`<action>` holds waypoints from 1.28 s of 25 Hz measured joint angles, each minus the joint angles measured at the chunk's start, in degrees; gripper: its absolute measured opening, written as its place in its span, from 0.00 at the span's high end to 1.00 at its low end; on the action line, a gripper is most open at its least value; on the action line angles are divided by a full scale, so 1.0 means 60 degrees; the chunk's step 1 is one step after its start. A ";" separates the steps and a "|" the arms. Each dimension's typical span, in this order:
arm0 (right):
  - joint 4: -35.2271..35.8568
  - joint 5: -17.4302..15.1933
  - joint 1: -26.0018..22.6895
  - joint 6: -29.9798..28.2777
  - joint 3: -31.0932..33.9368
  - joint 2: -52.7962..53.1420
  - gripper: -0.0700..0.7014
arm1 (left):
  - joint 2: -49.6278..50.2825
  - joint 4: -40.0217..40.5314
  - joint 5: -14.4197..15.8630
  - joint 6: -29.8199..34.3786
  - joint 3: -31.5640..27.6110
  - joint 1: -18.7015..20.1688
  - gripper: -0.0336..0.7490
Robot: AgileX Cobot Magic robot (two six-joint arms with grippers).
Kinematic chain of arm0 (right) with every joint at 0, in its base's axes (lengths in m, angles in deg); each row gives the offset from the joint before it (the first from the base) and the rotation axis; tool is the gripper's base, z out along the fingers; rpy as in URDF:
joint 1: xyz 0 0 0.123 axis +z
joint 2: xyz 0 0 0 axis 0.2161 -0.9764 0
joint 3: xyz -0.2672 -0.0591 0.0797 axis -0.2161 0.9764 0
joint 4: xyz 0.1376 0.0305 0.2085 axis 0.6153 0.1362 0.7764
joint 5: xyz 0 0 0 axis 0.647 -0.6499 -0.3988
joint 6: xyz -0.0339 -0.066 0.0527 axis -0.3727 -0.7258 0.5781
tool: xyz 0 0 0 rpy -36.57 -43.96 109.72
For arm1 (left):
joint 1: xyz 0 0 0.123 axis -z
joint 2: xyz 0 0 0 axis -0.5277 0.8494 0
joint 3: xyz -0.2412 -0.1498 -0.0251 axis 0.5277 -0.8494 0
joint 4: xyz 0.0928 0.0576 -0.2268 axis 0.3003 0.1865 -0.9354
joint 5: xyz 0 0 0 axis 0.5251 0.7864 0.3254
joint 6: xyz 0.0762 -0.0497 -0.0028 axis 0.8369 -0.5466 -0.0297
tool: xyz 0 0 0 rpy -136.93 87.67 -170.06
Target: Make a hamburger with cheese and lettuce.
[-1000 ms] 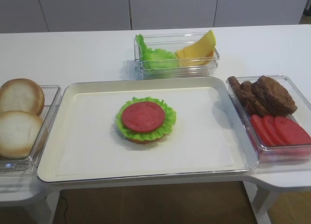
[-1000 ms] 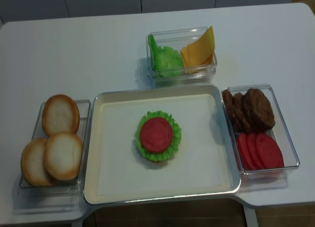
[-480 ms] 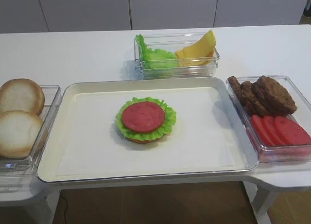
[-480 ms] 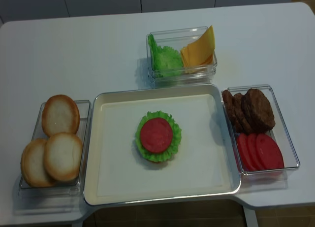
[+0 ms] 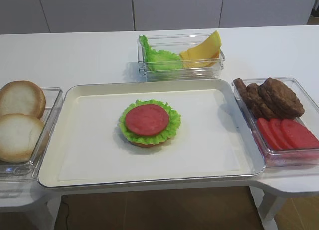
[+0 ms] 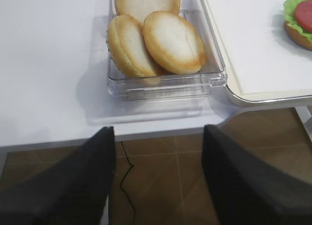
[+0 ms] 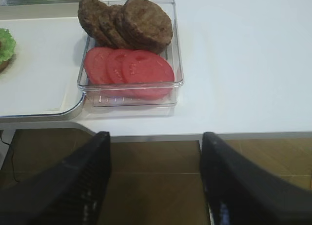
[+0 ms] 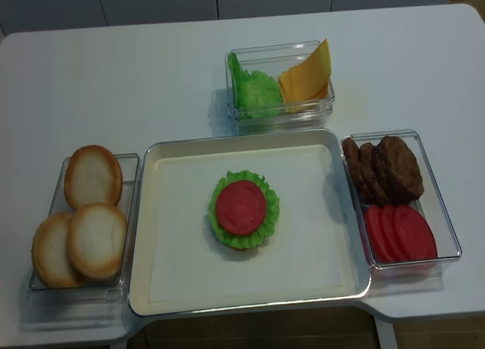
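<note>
The hamburger (image 5: 148, 122) (image 8: 242, 210) sits mid-tray: a tan bun base, a frilly green leaf, and a round red slice on top. Yellow cheese (image 5: 202, 50) (image 8: 307, 76) slices lean in the right half of a clear box at the back, with loose lettuce (image 5: 158, 58) (image 8: 254, 91) in its left half. My right gripper (image 7: 156, 137) hangs open and empty just past the table's front edge, near the right-hand box. My left gripper (image 6: 159, 132) is open and empty too, off the front edge by the bun box. Neither gripper shows in the high views.
Pale bun halves (image 5: 20, 120) (image 6: 156, 39) fill a clear box left of the tray (image 5: 75, 140). A clear box on the right holds brown patties (image 5: 271, 98) (image 7: 126, 22) and red slices (image 5: 289, 132) (image 7: 129, 69). Brown floor lies under both grippers.
</note>
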 joint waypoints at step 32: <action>0.0284 0.0000 -0.0122 -0.0524 0.0000 0.0000 0.51 | 0.0000 0.0000 0.0000 0.0000 0.0000 0.0000 0.42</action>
